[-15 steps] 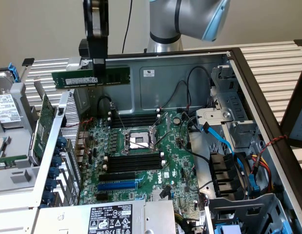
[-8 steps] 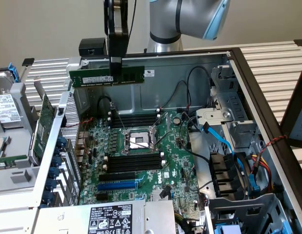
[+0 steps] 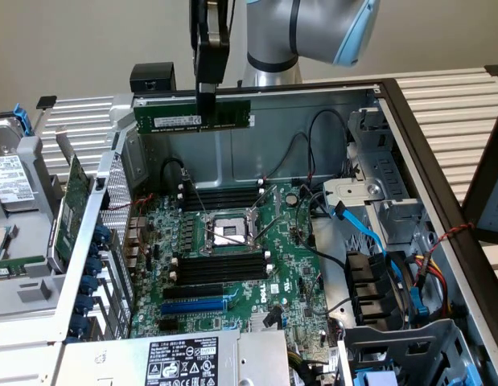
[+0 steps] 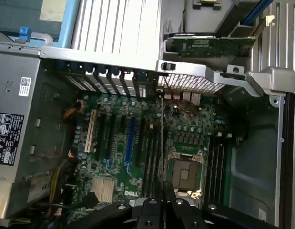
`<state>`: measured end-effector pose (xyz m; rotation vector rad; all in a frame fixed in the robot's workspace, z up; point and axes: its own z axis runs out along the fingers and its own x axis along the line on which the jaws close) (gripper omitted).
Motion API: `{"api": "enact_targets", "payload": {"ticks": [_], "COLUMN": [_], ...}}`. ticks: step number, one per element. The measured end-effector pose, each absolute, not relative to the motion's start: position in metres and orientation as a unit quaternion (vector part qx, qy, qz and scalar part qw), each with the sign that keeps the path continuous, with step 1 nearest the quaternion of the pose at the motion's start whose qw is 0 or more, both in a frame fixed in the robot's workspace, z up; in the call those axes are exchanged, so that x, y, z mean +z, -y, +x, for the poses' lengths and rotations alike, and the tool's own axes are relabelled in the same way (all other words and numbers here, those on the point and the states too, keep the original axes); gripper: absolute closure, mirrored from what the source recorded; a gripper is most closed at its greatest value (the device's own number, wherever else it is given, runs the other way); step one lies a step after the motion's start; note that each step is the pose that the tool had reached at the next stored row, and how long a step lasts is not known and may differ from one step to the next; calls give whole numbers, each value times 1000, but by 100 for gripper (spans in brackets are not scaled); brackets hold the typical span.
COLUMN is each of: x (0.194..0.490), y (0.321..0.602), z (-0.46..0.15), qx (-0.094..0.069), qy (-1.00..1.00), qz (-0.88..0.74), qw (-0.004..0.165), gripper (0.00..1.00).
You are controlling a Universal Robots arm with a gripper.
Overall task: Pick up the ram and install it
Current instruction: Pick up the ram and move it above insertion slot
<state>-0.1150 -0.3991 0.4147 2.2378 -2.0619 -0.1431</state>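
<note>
The ram [image 3: 172, 121] is hanging in the air, stretching from the exterior view's left to its right. The gripper [image 3: 207, 106] is pinching its middle tight. The black memory slots [image 3: 220, 197] are lying the same way, below and nearer.

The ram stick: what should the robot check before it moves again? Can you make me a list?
1. Grip: ok. The fingers are shut on the ram near its middle.
2. Ram level: ok. In the exterior view it hangs flat, with its long edge sideways.
3. Ram clear of the board: ok. It is held high above it, near the case's top rim.
4. Slots free: ok. The black slots beside the socket look empty.
5. Slot latches open: cannot tell.
6. Ram lined up over one slot: cannot tell. In the wrist view its thin edge runs the same way as the slots.
</note>
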Motion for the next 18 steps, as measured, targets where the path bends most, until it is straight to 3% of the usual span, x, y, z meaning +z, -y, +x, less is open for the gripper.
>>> {"api": "enact_targets", "payload": {"ticks": [18], "x": [396], "y": [394], "z": [-113], "qx": [-40], "qy": [701], "qz": [711], "qw": [38], "gripper": [87]}}
